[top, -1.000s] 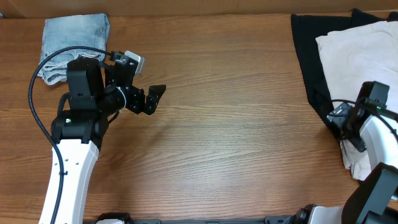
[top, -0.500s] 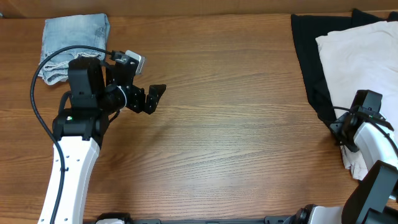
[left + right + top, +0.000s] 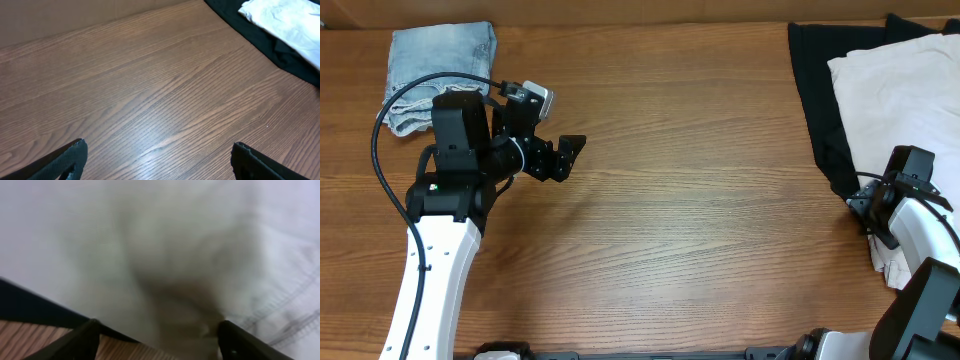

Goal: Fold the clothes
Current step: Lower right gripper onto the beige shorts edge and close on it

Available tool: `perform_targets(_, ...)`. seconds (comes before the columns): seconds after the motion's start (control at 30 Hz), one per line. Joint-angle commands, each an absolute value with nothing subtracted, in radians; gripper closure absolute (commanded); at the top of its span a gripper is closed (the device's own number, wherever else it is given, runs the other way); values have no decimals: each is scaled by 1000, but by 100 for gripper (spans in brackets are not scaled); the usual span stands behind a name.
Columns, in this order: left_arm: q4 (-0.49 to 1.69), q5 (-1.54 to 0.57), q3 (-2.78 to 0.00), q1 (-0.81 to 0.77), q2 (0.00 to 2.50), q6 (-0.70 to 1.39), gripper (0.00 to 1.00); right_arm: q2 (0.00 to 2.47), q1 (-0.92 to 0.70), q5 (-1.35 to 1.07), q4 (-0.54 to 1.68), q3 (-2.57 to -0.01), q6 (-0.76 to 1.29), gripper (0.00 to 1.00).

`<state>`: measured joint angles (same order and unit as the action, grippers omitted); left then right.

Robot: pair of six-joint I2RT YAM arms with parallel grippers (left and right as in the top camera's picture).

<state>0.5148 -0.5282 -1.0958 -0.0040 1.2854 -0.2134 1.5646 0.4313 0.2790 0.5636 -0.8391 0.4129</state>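
Our right pincer (image 3: 157,336) has its fingers apart, with the cream shorts (image 3: 165,255) bunched between them and black fabric (image 3: 817,105) just beside. Our left pincer (image 3: 567,157) hangs spread above the bare bench (image 3: 150,75). Folded denim (image 3: 435,60) lies behind it.

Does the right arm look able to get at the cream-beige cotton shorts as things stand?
Probably yes. The right gripper sits at the cream-beige cotton shorts' lower-left edge, beside the black fabric; its wrist view shows cream cloth right between the open fingers, nothing in the way.
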Motion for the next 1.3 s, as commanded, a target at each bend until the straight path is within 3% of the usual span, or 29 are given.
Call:
perform_targets(0.0,511,-543,-1121,-1,1290,-221,7,1576,432,208,542,-822,328,20)
perform_targets(0.27,513,-543,-1121,-1,1290,-221,9,1654,434,247,536,-822,349,26)
perform_targets(0.73,512,-540,-1121,-1,1290,-221,9,1651,434,273,556,-848,367,71)
perform_targets(1.13,510,-540,-1121,-1,1290,-221,9,1555,434,244,608,-865,365,75)
perform_targets(1.23,509,-540,-1121,-1,1290,-221,9,1529,433,223,614,-866,358,94)
perform_targets(1.27,509,-540,-1121,-1,1290,-221,9,1523,433,222,615,-866,358,96)
